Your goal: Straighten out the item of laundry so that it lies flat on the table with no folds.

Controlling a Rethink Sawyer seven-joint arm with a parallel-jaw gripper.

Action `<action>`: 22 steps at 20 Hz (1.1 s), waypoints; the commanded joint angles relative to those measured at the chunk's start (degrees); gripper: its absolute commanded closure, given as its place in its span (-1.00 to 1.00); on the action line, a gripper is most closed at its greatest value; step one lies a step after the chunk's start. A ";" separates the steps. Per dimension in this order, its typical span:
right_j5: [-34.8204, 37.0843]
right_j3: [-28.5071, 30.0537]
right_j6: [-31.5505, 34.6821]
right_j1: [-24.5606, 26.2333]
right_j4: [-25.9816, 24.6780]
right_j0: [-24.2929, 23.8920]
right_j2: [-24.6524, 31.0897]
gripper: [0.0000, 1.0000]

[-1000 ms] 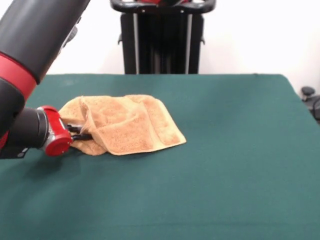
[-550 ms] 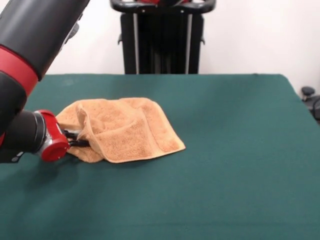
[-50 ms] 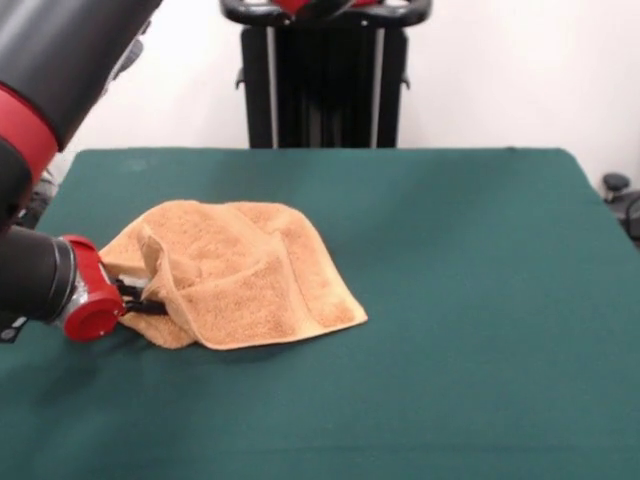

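a: front view only, so what's on the table?

b: an orange-tan towel, sitting on the green cloth toward the left side, a bit nearer the far edge than the near one. it's bunched, not flat. one layer is folded over on top, with a ridge running down its left part, and a corner points out to the right onto bare felt.

a: and the arm?

b: it comes in from the left, big black and red links, the upper one slanting steeply up out of the top of the picture. the red collar at the wrist is just beside the towel's left edge.

a: the gripper?

b: its dark tips reach into the left edge of the towel, under that raised fold. they look pinched closed on the cloth there, and the fabric is lifted slightly around them.

a: anything else?

b: the black pedestal stands behind the table against a white wall. some dark object shows at the right edge past the table corner, can't tell what it is.
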 commanded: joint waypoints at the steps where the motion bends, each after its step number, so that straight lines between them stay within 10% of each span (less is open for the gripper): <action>1: 17.73 -5.35 10.34 4.21 6.73 -1.48 -1.97 1.00; 22: 19.49 -13.83 7.61 7.22 15.49 -8.18 -13.55 1.00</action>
